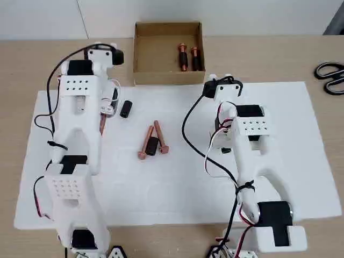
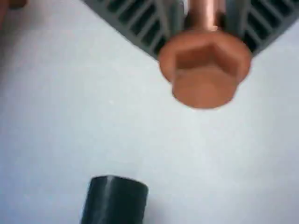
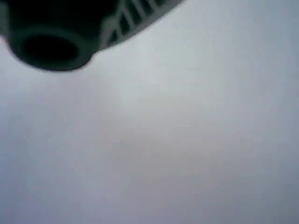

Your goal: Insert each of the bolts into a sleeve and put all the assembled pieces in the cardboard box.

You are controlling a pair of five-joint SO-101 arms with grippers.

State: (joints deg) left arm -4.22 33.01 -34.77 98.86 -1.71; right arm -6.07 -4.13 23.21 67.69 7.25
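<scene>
The left end effector (image 2: 203, 14) grips a copper bolt (image 2: 204, 70) over the white sheet (image 1: 279, 140), near a loose sleeve (image 2: 114, 200). The right end effector (image 3: 70, 21) seems closed on a second sleeve (image 3: 49, 44). Two assembled pieces (image 1: 188, 57) lie in the cardboard box (image 1: 142, 54).

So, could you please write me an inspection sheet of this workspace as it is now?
Surface: white sheet on a wooden table.
Job's things: two finished pieces in the cardboard box; two loose bolts with a middle sleeve between them; a lone sleeve near the left arm.
Clutter: scissors at the table edge.
End effectors: left end effector shut on a held bolt; right end effector shut on a held sleeve.
Cables: black cables along both arms.
Surroundings: pale wall behind the table.
</scene>
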